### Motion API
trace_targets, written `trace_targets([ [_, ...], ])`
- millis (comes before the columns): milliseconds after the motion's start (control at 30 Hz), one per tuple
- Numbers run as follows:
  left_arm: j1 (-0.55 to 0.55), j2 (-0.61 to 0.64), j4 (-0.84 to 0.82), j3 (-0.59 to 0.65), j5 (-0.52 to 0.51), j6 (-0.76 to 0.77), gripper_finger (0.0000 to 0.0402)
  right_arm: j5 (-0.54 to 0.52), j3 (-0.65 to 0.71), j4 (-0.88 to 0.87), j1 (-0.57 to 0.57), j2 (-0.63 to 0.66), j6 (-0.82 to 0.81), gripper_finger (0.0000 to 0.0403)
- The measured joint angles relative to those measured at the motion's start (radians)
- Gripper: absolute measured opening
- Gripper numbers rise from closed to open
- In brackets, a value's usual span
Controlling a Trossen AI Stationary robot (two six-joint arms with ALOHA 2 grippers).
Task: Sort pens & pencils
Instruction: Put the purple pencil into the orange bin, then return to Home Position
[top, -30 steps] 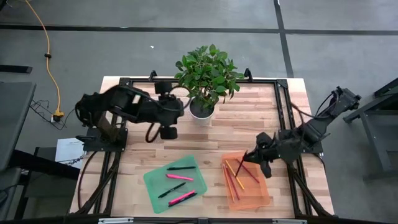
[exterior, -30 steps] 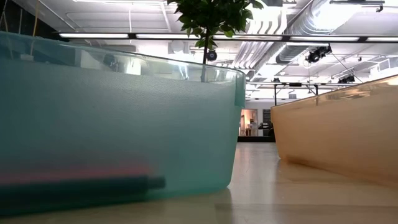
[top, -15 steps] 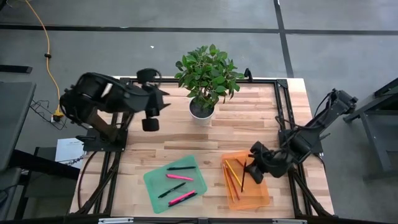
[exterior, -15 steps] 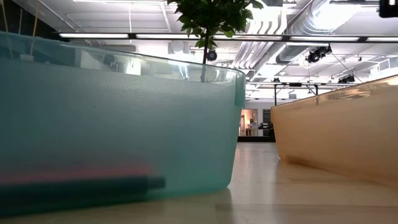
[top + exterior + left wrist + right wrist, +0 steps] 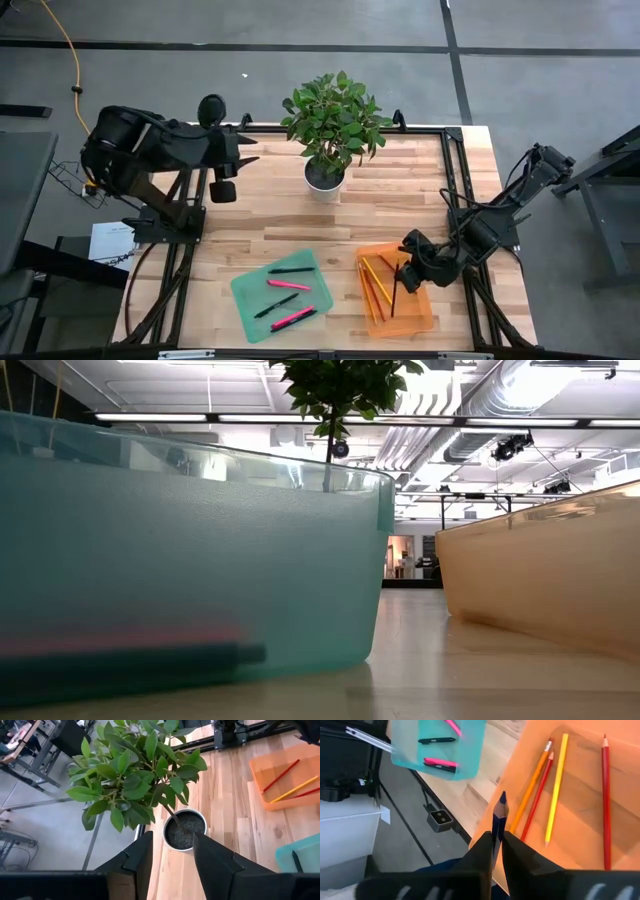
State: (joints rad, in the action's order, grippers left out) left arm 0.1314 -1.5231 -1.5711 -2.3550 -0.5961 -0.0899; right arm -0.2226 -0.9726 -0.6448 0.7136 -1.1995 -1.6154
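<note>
My right gripper (image 5: 403, 270) is shut on a dark pencil (image 5: 393, 295) over the orange tray (image 5: 425, 320). In that tray lie an orange pencil (image 5: 532, 782), a yellow one (image 5: 556, 785) and two red ones (image 5: 537, 795). The green tray (image 5: 243, 297) to its left holds the pens, pink (image 5: 288, 285) and black (image 5: 290, 270). My left gripper (image 5: 248, 156) stands open and high over the table's far left, beside the potted plant (image 5: 335, 115); nothing is between its fingers (image 5: 142, 857). My right gripper pinches the dark pencil's shaft (image 5: 498, 827) between its two fingers, which slant down over the orange tray. The pencil juts out beyond the fingertips, its sharpened point (image 5: 502, 796) toward the table's near edge. Whether the point touches the tray floor I cannot tell.
The plant's white pot (image 5: 324, 176) stands at the table's far middle, its leaves spreading wide above it. In the low view the green tray's wall (image 5: 190, 560) and the orange tray's wall (image 5: 550, 570) fill the sides. Bare wood lies between the trays and the pot.
My left gripper has drawn back from the plant toward the table's far left and risen. My right gripper has sunk over the orange tray and rolled about its own line, swinging the dark pencil from a slant until it points at the near edge.
</note>
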Motion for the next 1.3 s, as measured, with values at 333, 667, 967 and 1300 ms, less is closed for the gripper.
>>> trace_targets([
  [333,0.0,0.024,0.0,0.001,0.0,-0.041,0.0126,-0.02,0.0,0.014,0.0,0.0,0.001,0.012],
  [667,0.0,0.121,0.0,0.001,0.0,-0.029,0.0127,-0.229,-0.051,0.09,-0.015,0.037,0.187,0.015],
  [967,0.0,0.269,0.0,0.0,0.0,0.058,0.0127,-0.607,-0.214,0.23,0.038,0.264,0.766,0.0149],
  [1300,0.001,0.402,0.007,0.122,-0.047,0.125,0.0129,-0.603,-0.228,0.767,0.17,0.406,1.593,0.0149],
])
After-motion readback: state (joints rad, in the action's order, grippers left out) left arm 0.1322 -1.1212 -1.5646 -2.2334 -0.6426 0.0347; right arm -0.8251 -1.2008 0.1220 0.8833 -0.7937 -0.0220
